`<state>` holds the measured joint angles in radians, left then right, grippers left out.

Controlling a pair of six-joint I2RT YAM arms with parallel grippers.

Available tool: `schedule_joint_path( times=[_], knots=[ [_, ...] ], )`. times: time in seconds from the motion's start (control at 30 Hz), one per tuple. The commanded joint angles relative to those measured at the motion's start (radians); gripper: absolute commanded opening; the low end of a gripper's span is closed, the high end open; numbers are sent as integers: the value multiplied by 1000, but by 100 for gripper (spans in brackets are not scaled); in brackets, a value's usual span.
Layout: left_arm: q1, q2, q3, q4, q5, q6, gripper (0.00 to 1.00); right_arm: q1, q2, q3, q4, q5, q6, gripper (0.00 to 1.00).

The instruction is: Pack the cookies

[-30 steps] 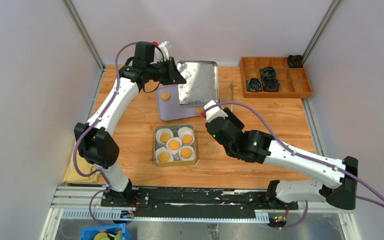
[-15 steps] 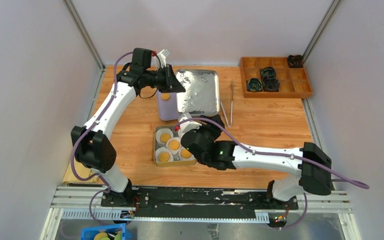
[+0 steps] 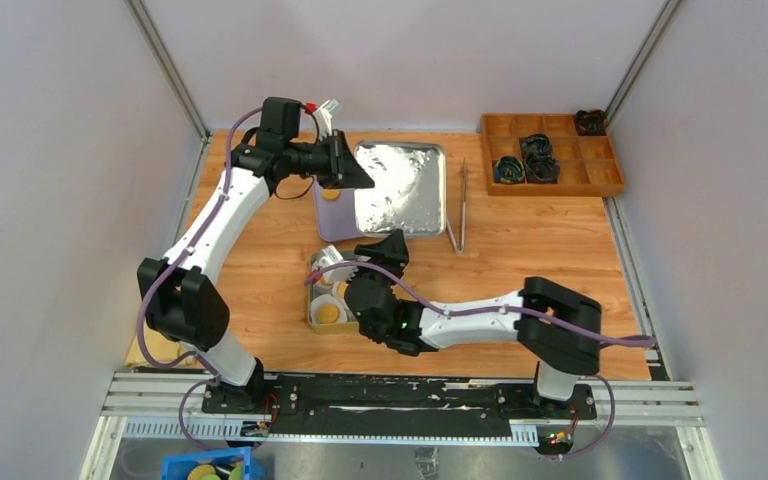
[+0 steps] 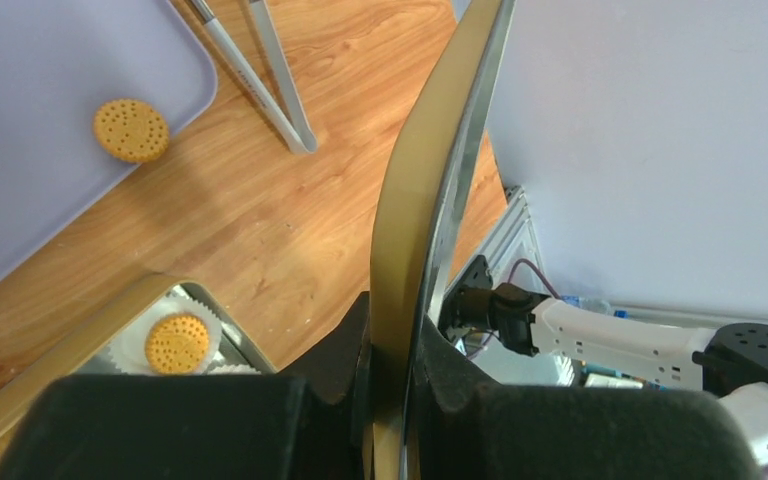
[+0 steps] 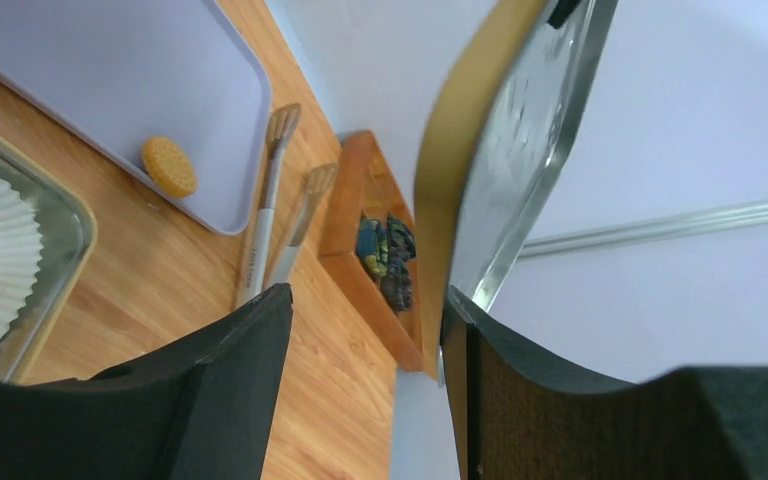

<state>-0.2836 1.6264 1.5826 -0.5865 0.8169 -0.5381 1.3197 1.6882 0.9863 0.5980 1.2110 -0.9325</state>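
Wooden tabletop beneath, left fingers clamp a metal lid.

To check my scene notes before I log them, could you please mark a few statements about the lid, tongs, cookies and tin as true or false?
1. The left fingers grip the metal lid by its edge. True.
2. The right fingers hold the tongs. False: the tongs lie on the table, and the right fingers are open and empty.
3. A cookie lies on the lavender tray. True.
4. The tin is closed. False: the metal lid is held up away from it, and the tin stands open.
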Motion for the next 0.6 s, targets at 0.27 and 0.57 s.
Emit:
schedule_joint_path(
  times=[0.27,0.57],
  knots=[
    [4,-121,-91,-53,95,36,3,-39,313,102,998,134,-806,52],
    [6,-134,-113,-73,95,63,3,-86,237,113,999,166,-802,28]
  ],
)
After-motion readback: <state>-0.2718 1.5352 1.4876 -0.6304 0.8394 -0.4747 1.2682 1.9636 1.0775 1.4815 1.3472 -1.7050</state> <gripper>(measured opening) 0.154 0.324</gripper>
